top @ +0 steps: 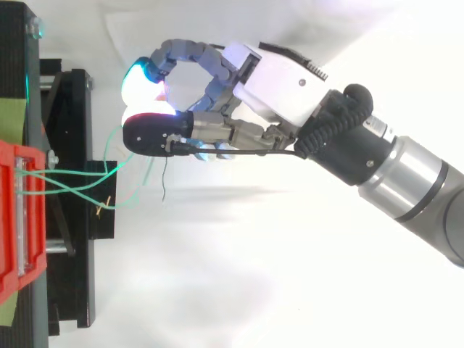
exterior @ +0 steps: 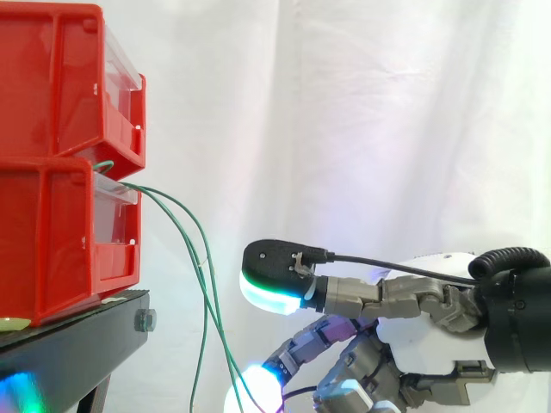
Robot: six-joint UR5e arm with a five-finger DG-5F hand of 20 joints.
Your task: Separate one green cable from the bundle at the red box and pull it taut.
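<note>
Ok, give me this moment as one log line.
hand: beside green cables, grip unclear | green cables: hang slack from lower red bin | pull taut: not yet done

Bright, even light fills the pleated white cloth curtain [exterior: 344, 103], with only faint grey shade in its folds. From above, the white backdrop [top: 217, 290] burns almost blank, crossed by 1 soft grey shadow band. The 2 stacked red plastic bins [exterior: 60, 172] are evenly lit, darker under their front lips. My hand [exterior: 430, 335] gives off its own white and cyan glow, flaring to glare low in the side view. A cyan-green sheen tints the black metal stand [exterior: 86, 331].
</note>
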